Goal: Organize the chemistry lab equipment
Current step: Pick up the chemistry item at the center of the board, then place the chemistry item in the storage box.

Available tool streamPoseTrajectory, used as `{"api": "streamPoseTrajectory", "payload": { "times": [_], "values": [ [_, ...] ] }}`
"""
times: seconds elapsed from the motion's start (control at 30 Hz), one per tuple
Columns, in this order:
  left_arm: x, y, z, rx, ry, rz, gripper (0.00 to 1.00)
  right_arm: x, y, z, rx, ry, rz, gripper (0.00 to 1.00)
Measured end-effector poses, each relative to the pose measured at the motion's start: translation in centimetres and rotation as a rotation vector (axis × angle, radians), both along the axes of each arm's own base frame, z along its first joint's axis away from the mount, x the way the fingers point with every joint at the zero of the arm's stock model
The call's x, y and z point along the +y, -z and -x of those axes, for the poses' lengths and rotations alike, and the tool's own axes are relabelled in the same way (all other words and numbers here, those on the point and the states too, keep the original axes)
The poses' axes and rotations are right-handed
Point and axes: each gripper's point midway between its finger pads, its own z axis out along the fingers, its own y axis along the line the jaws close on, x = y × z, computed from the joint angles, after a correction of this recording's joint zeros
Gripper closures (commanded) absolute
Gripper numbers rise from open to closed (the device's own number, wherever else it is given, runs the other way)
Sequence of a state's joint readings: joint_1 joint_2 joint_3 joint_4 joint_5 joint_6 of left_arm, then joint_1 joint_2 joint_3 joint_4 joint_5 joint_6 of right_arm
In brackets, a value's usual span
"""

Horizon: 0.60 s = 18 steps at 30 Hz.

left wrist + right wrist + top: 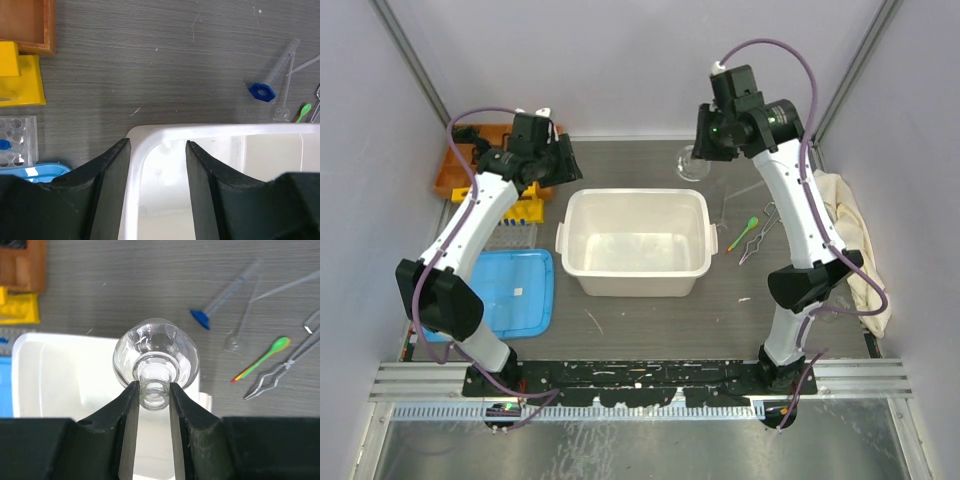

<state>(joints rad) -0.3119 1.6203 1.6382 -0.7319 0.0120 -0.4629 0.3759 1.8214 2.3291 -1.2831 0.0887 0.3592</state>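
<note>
Grey wood-grain tabletop [640, 325] lies before you, with a white tub [635, 192] at its middle. Your right fingers [127, 410] pinch the round glass flask [155, 347] by its neck, near the tub's far right corner. Your left fingers [112, 165] stand apart over the tub's far left corner, holding nothing. Right of the tub lie a blue-capped tube [225, 292], the green spoon [272, 347] and the forceps [285, 367].

flask [688, 168] mostly hidden behind right arm [790, 200], orange tray [450, 182] partly behind left arm [480, 215], forceps [287, 363] cut by right edge in right wrist view
</note>
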Motion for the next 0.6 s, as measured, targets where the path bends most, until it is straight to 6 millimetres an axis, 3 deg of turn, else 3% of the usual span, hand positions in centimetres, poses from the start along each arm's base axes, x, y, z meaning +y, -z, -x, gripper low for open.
{"api": "streamPoseTrajectory", "payload": {
  "times": [0.27,0.4,0.6],
  "values": [
    [1.7,0.4,-1.0,0.000,-0.044,-0.007,0.50,9.2,1.3,2.9,0.034,-0.245,0.015,0.99],
    [2.2,0.7,-1.2,0.008,-0.056,-0.010,0.50,13.7,3.9,4.8,0.081,-0.362,0.060,0.99],
    [2.2,1.0,-1.3,0.015,-0.057,-0.014,0.50,18.0,8.2,6.6,0.151,-0.466,0.131,0.99]
  ]
}}
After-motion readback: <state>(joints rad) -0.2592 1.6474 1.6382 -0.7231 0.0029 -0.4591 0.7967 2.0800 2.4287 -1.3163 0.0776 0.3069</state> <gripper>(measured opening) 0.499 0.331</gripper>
